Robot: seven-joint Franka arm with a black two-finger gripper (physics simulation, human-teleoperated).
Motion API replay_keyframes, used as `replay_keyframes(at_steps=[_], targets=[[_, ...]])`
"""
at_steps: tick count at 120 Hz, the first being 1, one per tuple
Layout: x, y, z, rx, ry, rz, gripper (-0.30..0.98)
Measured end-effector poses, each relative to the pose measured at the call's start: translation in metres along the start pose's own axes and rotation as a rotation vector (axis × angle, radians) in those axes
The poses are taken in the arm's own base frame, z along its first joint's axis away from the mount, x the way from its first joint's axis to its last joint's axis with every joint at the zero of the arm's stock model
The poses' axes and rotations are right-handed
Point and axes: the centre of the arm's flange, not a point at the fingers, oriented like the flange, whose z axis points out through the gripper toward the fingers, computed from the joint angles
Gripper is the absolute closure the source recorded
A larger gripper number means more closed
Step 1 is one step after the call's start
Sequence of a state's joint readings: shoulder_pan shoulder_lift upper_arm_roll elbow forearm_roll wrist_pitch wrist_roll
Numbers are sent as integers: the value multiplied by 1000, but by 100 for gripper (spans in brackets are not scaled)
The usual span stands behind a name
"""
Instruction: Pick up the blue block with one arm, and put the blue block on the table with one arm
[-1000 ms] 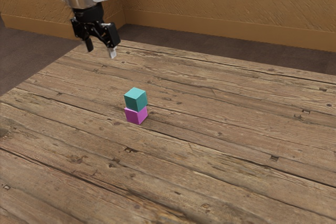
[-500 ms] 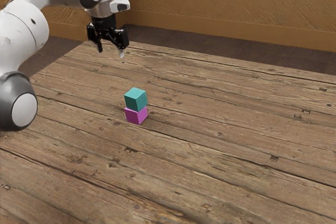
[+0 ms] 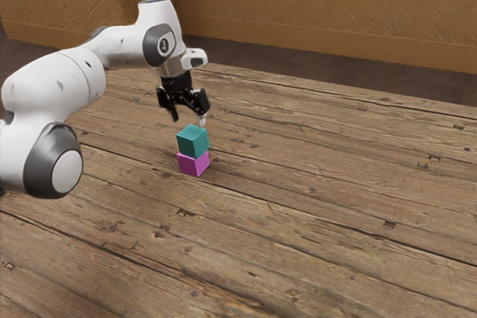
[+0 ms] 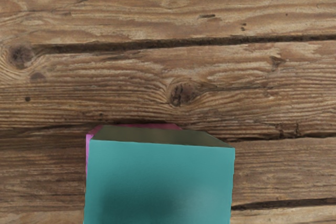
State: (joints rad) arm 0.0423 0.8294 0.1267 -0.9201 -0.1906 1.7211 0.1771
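Observation:
My gripper (image 3: 188, 121) is open just above the blue-green block, its fingertips apart with nothing between them. The blue block (image 3: 192, 141), teal in colour, rests on top of a magenta block (image 3: 194, 164), slightly turned against it. In the wrist view the top of the blue block (image 4: 160, 182) is large and close under my hand, and a thin edge of the magenta block (image 4: 88, 153) peeks out from beneath it.
The wooden table (image 3: 320, 184) extends around the stack, with plank seams and knots. A brown wall (image 3: 320, 5) stands behind the table's far edge. My arm reaches in from the exterior view's left.
My open gripper has come toward the exterior view's right and down, from well away to just over the stack. Both blocks have stayed where they were.

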Motion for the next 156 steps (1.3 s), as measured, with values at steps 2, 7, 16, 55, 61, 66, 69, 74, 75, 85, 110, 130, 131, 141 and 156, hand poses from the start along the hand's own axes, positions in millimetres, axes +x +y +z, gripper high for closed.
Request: replay_keyframes(at_steps=[2,7,16,55,61,66,69,74,75,85,110,130,131,141,156], targets=[[0,-2,4,-4,-1,-2,0],[2,-5,10,-10,-2,-4,0],[4,-5,21,-19,-1,1,0],[4,-11,44,-41,-10,9,0],[4,-13,48,-41,-15,9,0],[4,-13,52,-42,-19,9,0],[4,-13,55,-43,-23,10,0],[3,-14,62,-44,-32,10,0],[3,-14,64,-45,-35,10,0],[2,-15,77,-47,-52,10,0],[1,-18,78,-35,-51,15,30],[-10,-16,34,6,-28,23,46],[-12,-15,33,7,-29,23,46],[-17,7,18,15,-25,51,41],[-17,64,9,22,-17,124,36]])
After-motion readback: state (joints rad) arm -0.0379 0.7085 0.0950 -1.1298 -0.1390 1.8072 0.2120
